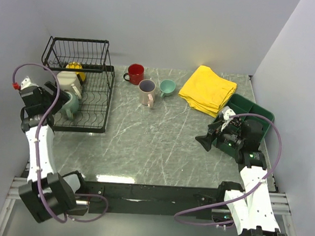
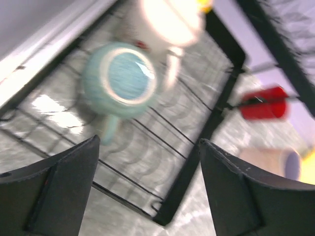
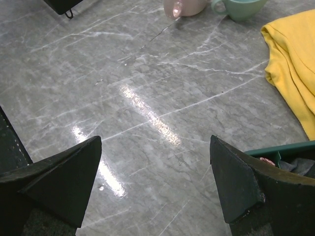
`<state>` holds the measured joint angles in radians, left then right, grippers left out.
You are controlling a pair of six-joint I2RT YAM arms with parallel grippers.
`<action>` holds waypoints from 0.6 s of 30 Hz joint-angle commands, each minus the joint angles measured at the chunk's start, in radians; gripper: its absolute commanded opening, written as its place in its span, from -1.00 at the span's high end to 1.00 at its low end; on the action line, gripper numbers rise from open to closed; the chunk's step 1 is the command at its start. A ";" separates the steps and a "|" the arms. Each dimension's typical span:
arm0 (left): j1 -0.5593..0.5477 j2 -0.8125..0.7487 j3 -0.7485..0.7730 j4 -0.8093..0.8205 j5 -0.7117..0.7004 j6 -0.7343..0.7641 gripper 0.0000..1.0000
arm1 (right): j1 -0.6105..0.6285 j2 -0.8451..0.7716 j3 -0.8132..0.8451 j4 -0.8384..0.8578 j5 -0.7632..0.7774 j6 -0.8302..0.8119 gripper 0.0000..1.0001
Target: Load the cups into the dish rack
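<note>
- Now the left gripper [image 2: 148, 142] hangs over the dish rack [image 1: 109, 101] at the far left, its jaws spread wide and holding nothing.
- Just beyond its fingertips the grey-green cup [image 2: 120, 78] sits in the rack's flat part, close beside the cream cup [image 2: 165, 19]; the yellow cup [image 1: 74, 68] sits farther back.
- Right of the rack, the red cup [image 1: 134, 73], pink cup [image 1: 147, 92] and teal cup [image 1: 167, 87] stand on the table [image 1: 161, 145].
- The right gripper [image 3: 156, 140] is released and empty above the table, near the green tray [image 1: 255, 116] and the yellow cloth [image 1: 208, 90].
</note>
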<state>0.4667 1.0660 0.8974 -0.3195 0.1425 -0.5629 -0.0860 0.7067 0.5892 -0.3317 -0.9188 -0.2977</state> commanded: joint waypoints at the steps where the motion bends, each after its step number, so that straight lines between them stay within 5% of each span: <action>1: -0.042 -0.060 -0.023 -0.027 0.166 0.003 -0.82 | -0.012 0.005 0.049 -0.012 -0.025 -0.023 -0.93; 10: -0.210 -0.184 0.012 -0.128 0.347 0.023 -0.93 | -0.014 0.022 0.075 -0.055 -0.109 -0.021 -0.93; 16: -0.252 -0.285 -0.040 -0.113 0.446 -0.020 -0.93 | 0.191 0.340 0.459 -0.301 0.053 -0.054 -0.85; 18: -0.250 -0.307 -0.095 -0.061 0.506 -0.072 -0.93 | 0.287 0.428 0.627 -0.325 0.226 0.001 -0.84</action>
<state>0.2199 0.8131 0.8673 -0.4381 0.5190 -0.5724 0.0505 0.9703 0.9653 -0.5491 -0.9184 -0.3389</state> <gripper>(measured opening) 0.963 0.929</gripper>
